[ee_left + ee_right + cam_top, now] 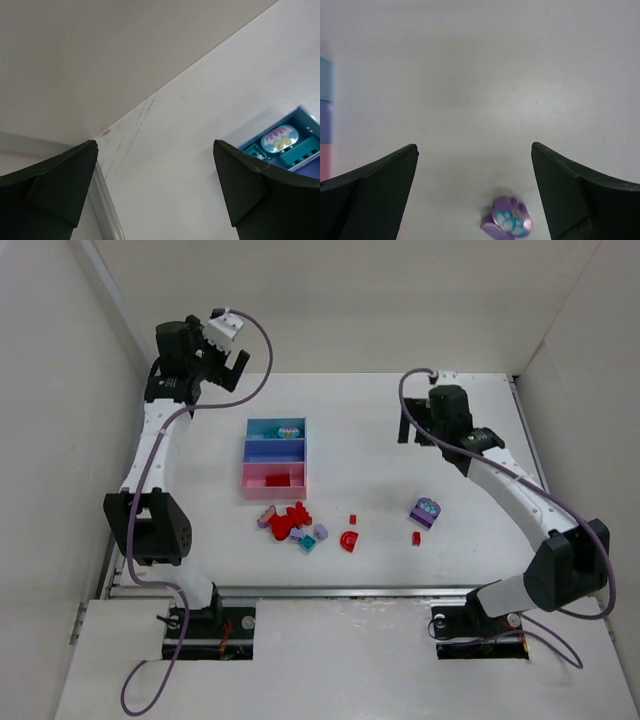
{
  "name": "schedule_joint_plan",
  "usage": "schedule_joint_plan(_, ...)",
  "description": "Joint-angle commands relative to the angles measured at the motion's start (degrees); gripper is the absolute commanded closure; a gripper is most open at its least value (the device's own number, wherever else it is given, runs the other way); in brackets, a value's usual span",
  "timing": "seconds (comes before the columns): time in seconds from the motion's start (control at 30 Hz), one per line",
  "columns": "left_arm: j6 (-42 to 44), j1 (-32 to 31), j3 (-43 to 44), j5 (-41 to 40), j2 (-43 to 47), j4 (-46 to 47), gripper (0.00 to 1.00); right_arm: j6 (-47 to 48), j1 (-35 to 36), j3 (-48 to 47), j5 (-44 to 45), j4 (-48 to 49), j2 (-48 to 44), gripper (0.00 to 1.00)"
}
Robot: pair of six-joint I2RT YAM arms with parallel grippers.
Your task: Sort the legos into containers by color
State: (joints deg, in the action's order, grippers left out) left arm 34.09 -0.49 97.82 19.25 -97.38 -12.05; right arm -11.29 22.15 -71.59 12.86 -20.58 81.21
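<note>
The three joined trays stand mid-table: light blue (pixel 262 427) at the back with teal pieces (pixel 287 145) in it, purple-blue (pixel 275 449) in the middle, pink (pixel 252 478) in front with a red brick (pixel 274 480). A heap of red bricks (pixel 285 522) with teal and lilac ones lies in front of the trays. A red arch (pixel 348 540) and two small red bricks (pixel 416 538) lie to the right. A purple brick with a teal flower (pixel 425 511) shows in the right wrist view (pixel 507 221). My left gripper (pixel 232 362) is open, raised at the back left. My right gripper (pixel 412 426) is open and empty above the table.
White walls enclose the table on the left, back and right. A metal rail (pixel 107 212) runs along the table's left edge. The tray edges show at the left of the right wrist view (pixel 325 125).
</note>
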Motion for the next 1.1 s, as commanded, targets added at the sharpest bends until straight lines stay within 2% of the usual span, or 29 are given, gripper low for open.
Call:
schedule_joint_plan(0.0, 4.37, -2.22, 2.29, 9.12, -2.36, -3.92, 0.00, -15.05, -1.23, 4.52, 0.85, -16.06, 3.07, 0.00)
schedule_joint_plan(0.1, 7.22, -6.26, 1.76, 5.21, -3.16, -5.87, 0.00, -24.17, -3.51, 10.82, 0.85, -16.07, 1.60, 0.00)
schedule_joint_plan(0.13, 7.22, -9.50, 0.28, -2.64, -3.16, -6.57, 0.00, -29.53, -6.39, 15.99, 0.85, -14.16, -0.24, 0.00)
schedule_joint_plan(0.27, 6.35, -12.16, -1.93, -5.35, -1.85, -8.24, 0.00, -30.72, -7.12, 18.59, -0.29, -12.56, 0.61, 0.00)
schedule_joint_plan(0.43, 1.78, -13.39, -5.01, -4.83, 0.18, -9.13, 0.00, -32.74, -7.12, 19.46, 1.99, -15.19, 3.69, 0.00)
schedule_joint_plan(0.53, 0.64, -13.39, -6.41, -4.22, 1.41, -9.13, 0.00, -32.74, -7.12, 21.23, -0.10, -11.77, 4.21, 0.00)
schedule_joint_plan(0.73, 0.10, -13.92, -7.47, -4.74, 2.63, -9.13, 0.00, -29.32, -7.12, 18.77, -1.35, -11.41, 8.09, 0.03)
schedule_joint_plan(0.93, -0.42, -13.92, -7.47, -4.74, 2.64, -9.13, 0.00, -29.32, -7.12, 20.00, -3.90, -10.28, 8.09, 0.16)
schedule_joint_plan(0.97, -0.42, -13.92, -7.47, -4.74, 2.64, -9.13, 0.00, -29.32, -7.12, 20.52, -3.90, -10.27, 7.57, 0.24)
schedule_joint_plan(1.07, -0.42, -13.92, -7.47, -4.74, 2.64, -9.13, 0.00, -29.32, -7.12, 20.53, -3.90, -9.66, 6.51, 0.39)
